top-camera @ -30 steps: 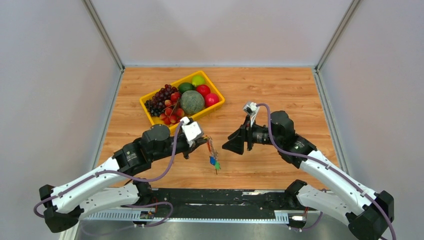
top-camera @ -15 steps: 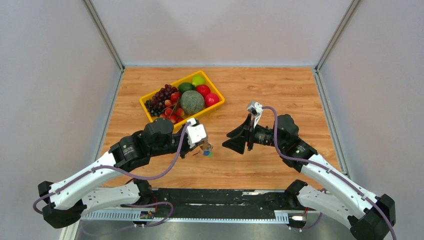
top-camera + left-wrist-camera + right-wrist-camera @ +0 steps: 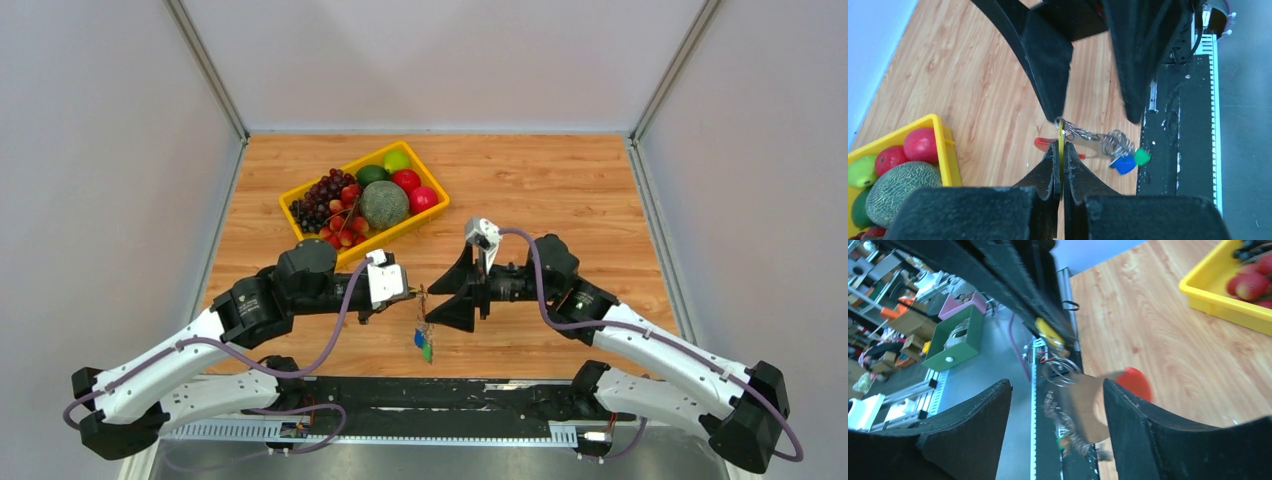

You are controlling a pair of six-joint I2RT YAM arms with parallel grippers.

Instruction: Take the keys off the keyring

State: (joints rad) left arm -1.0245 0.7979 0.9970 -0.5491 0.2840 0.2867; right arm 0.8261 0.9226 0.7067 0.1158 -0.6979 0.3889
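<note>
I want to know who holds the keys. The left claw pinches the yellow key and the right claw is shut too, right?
No: the right gripper is open, fingers apart either side of the keyring, as the left wrist view shows. The left gripper does pinch the yellow key.

Remote view: my arms (image 3: 165, 365), white shells, black joints.
Purple cables (image 3: 343, 303) trail along both; I see white wrist boxes (image 3: 385, 282), black wedge fingers on left gripper (image 3: 412, 292) and right gripper (image 3: 433, 305).
</note>
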